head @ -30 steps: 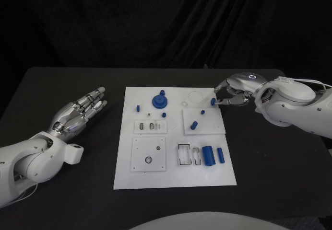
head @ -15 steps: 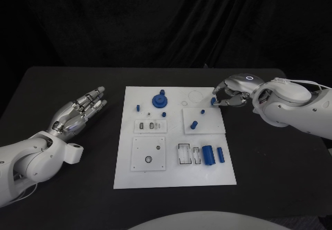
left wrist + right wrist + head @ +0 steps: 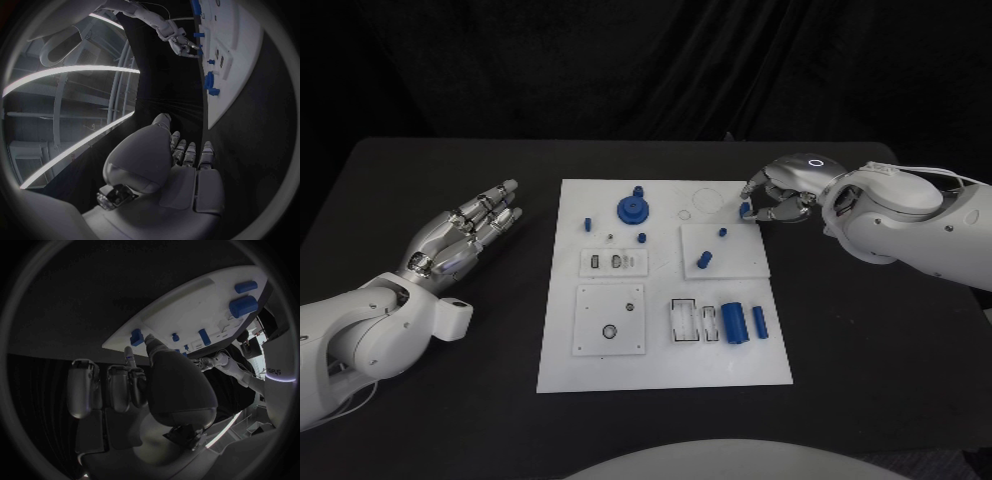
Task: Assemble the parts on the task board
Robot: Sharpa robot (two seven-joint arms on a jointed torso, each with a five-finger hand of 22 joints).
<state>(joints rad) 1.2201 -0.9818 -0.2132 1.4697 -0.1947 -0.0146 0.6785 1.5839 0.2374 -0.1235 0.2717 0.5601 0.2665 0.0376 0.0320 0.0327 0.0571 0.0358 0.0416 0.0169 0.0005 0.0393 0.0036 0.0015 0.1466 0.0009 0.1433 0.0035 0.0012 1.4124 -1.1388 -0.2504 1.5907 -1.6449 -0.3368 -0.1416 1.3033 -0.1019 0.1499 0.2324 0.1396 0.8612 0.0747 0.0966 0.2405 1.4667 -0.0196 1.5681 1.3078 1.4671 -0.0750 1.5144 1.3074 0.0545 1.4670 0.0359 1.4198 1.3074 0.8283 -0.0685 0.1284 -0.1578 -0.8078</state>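
Note:
The white task board [image 3: 668,375] lies mid-table, its edge also showing in the right wrist view [image 3: 187,305]. My right hand [image 3: 776,200] hovers at the board's far right edge and has thumb and a finger open around a small blue part [image 3: 744,211]; the same part [image 3: 136,336] sits by the thumb tip over the board's rim. A blue round gear part [image 3: 635,210] stands at the far middle. Two blue cylinders [image 3: 733,325] lie near the front right beside a white holder [image 3: 684,322]. My left hand [image 3: 466,235] hovers open, fingers stretched flat, over the table left of the board.
A raised square plate [image 3: 733,268] carries a blue peg [image 3: 723,233] and a short blue piece [image 3: 705,262]. Another square plate [image 3: 610,345] at the front left holds a dark ring. Small blue pegs [image 3: 586,224] dot the far left. Black table surrounds the board.
My right hand has edged slightly left toward the board's far right edge, not yet holding the small blue part. The left hand has not moved.

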